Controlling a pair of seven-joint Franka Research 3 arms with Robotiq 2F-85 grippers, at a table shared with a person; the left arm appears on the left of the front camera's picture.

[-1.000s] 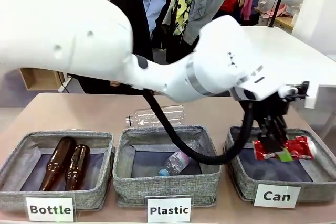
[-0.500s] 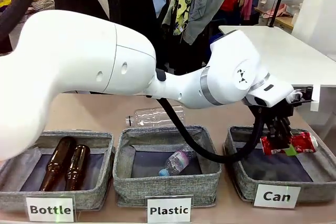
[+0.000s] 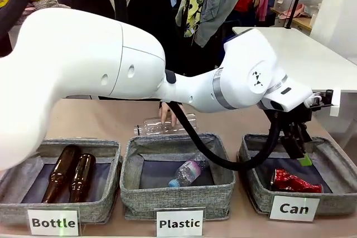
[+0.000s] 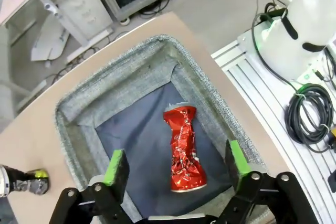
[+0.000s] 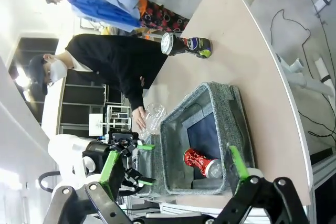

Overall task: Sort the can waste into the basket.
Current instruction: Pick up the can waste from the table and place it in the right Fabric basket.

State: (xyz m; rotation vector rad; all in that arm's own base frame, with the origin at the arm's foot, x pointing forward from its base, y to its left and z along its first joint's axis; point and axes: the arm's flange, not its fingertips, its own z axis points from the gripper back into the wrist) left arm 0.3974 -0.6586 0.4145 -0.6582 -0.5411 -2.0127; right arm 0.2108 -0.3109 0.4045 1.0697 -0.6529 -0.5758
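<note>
One crushed red can [image 3: 294, 182] lies inside your Can basket [image 3: 254, 185] | at 6 o'clock under your left tool [image 3: 300, 155], not touching | left tool spread wide, empty | right tool [image 5: 174, 153] spread wide, empty

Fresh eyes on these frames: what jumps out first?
The big white left arm stretches across the front view, its left gripper hanging over the Can basket, fingers spread. The crushed red can lies inside on the dark lining; a black can stands on the table outside it.
</note>
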